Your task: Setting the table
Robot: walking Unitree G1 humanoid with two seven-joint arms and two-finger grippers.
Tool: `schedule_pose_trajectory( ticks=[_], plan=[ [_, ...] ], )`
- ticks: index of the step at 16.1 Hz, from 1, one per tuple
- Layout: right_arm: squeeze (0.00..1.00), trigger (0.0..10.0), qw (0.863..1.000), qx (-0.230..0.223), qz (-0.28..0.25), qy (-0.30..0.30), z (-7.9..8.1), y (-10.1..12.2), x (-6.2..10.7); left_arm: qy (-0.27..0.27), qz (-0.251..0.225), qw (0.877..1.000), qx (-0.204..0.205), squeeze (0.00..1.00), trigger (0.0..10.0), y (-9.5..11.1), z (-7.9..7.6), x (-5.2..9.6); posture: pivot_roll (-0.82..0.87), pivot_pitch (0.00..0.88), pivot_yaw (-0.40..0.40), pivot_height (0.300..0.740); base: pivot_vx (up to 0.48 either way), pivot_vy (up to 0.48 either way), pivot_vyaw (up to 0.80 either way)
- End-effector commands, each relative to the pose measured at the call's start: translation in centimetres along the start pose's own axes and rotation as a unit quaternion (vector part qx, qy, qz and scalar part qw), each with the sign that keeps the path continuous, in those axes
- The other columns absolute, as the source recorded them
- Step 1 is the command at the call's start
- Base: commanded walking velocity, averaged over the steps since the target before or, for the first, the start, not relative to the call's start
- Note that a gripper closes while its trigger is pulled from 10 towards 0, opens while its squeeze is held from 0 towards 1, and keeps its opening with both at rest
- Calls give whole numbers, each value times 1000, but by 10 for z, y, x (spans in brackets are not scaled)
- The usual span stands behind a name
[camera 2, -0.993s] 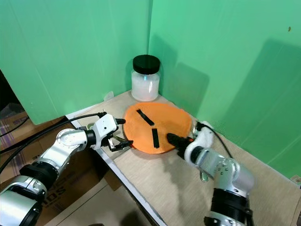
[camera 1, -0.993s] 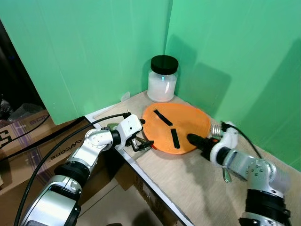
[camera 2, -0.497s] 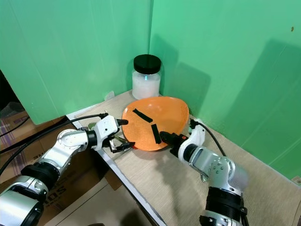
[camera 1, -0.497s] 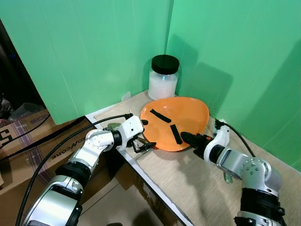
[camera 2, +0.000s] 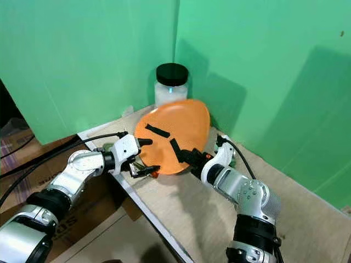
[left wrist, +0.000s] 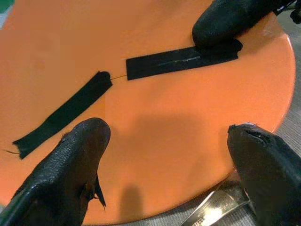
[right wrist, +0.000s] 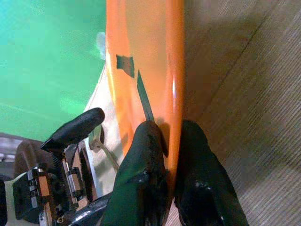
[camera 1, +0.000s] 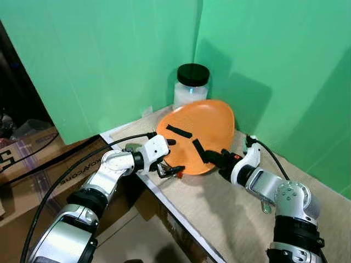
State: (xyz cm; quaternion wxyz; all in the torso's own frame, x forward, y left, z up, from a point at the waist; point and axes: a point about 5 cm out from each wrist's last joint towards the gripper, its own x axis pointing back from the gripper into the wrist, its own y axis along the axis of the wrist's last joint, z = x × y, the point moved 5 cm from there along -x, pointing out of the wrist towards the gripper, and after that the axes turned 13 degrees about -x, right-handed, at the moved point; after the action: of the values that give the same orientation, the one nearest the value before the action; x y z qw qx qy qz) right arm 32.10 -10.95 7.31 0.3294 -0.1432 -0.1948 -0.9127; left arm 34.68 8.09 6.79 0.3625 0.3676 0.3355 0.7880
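Plate: orange plate point(camera 1: 200, 134) tilted up on edge over the bench point(camera 1: 230, 219), near the corner; two black tape strips point(left wrist: 178, 60) on its face
Right hand: right hand point(right wrist: 171, 155) clenched on the plate's rim, one finger each side; rim hides the far finger's tip
Left hand: left hand point(left wrist: 164, 155) spread wide at the plate's lower edge, fingers apart, grasping nothing
Under plate: a metal piece point(left wrist: 216, 207), mostly hidden, hard to identify
Jar: white jar point(camera 1: 191, 90), black lid, behind the plate; lower part hidden
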Motion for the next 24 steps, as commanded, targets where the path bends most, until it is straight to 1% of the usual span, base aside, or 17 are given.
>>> schedule_pose_trajectory(
  ticks=[1,3,4,6,7,9,11,12,13,14,15,16,17,18,20,21,24],
  plan=[
    [0,0,1000,-3,-15,8,5,8,3,16,-13,1000,-17,0,10000,8,10,2,-21,0,-57,740,0,0,0],
    [0,0,1000,-8,-23,12,6,11,7,41,-40,998,-35,0,10000,22,23,5,-21,0,-54,740,0,0,0],
    [0,0,999,-8,-30,18,8,14,10,66,-66,995,-39,0,10000,37,35,10,-21,0,-54,740,0,0,0],
    [0,0,999,-6,-43,30,13,19,16,104,-101,989,-27,27,10000,56,52,20,-21,0,-38,740,0,0,0],
    [0,0,998,4,-55,37,18,23,23,141,-132,981,-4,1000,10000,71,62,32,-20,0,-35,740,0,0,0],
    [0,0,996,19,-74,50,27,28,33,179,-162,970,16,1000,10000,88,67,49,-15,0,-37,740,0,0,0],
    [0,0,991,51,-98,74,43,31,52,214,-175,961,23,984,10000,102,63,69,-9,0,-38,740,0,0,0],
    [0,0,986,74,-117,94,53,32,65,225,-168,959,26,322,10000,105,56,81,-3,0,-39,740,0,0,0],
    [0,0,980,101,-134,106,61,33,75,236,-143,961,26,59,10000,102,49,91,-1,0,-39,740,0,0,0],
    [0,0,970,142,-164,111,68,35,85,255,-105,961,33,0,10000,95,45,99,6,0,-45,740,0,0,0],
    [0,0,959,167,-197,121,76,39,95,275,-71,958,32,0,10000,88,42,104,16,0,-53,740,0,0,0],
    [0,3216,949,180,-222,137,85,39,102,299,-49,952,47,0,10000,84,40,107,16,0,-53,740,0,0,0],
    [0,10000,940,204,-239,134,90,38,104,328,-34,942,58,0,10000,83,40,109,21,0,-56,740,0,0,0],
    [0,10000,929,235,-256,127,94,37,104,358,-21,932,59,0,10000,83,42,111,21,0,-56,740,0,0,0],
    [0,10000,922,253,-266,122,98,32,100,394,-4,916,72,0,10000,80,44,111,23,0,-56,740,0,0,0],
    [0,10000,920,245,-287,110,96,34,100,399,1,914,79,0,10000,80,43,109,23,0,-55,740,0,0,0],
    [0,10000,914,263,-297,88,91,31,96,400,12,913,84,0,10000,81,41,107,21,0,-50,740,-95,0,0]
  ],
)
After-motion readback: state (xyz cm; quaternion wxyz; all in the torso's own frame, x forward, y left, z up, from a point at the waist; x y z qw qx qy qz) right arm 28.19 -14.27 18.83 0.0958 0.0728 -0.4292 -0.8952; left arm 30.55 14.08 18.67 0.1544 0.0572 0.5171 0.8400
